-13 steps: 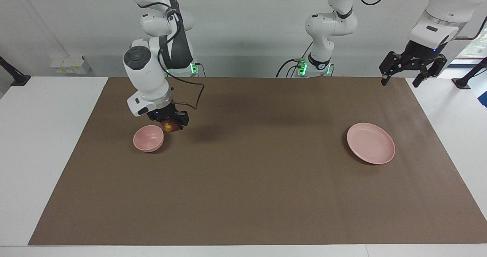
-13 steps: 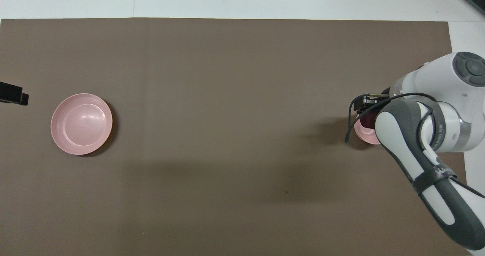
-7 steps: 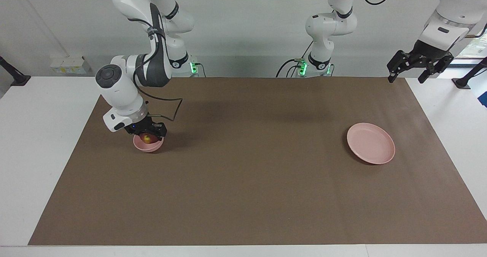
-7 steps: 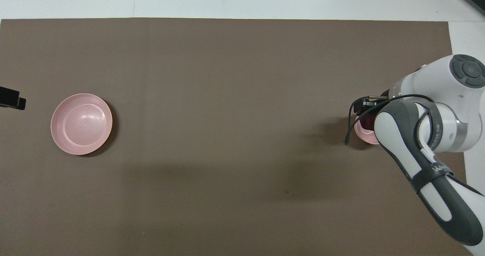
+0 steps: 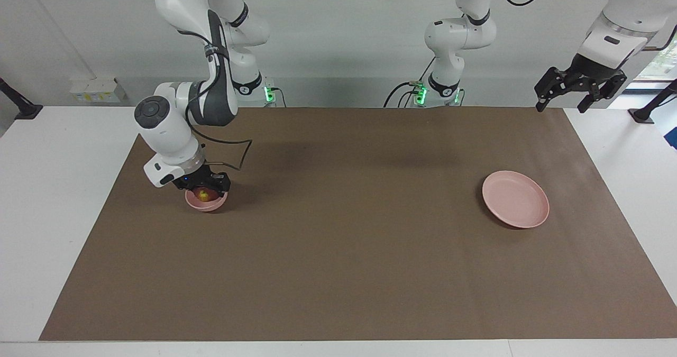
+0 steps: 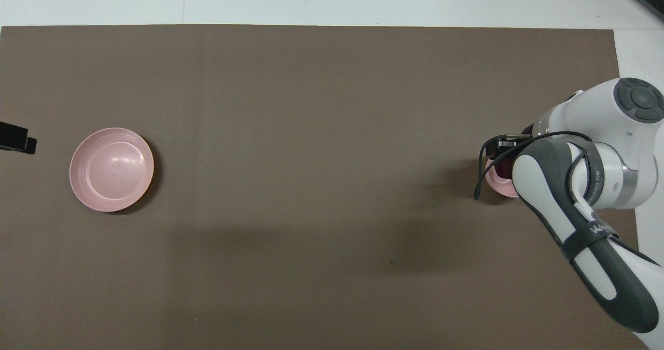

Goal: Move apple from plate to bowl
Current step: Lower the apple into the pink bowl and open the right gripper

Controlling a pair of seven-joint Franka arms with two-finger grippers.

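Note:
The dark red apple (image 5: 202, 192) sits between the fingers of my right gripper (image 5: 203, 190), which is shut on it and low inside the small pink bowl (image 5: 207, 203) toward the right arm's end of the table. In the overhead view the right arm covers most of the bowl (image 6: 499, 186), and only a dark sliver of the apple (image 6: 501, 169) shows. The flat pink plate (image 5: 515, 206) lies bare toward the left arm's end; it also shows in the overhead view (image 6: 111, 169). My left gripper (image 5: 577, 88) waits, open and raised, over the mat's corner.
A brown mat (image 5: 349, 230) covers the table, with white table surface (image 5: 58, 198) at both ends. A black cable (image 5: 240, 153) loops off the right wrist beside the bowl. The left gripper's tip (image 6: 15, 143) shows at the overhead view's edge.
My right gripper carried the apple from beside the bowl to over it, then lowered it into the bowl. My left gripper drew back slightly.

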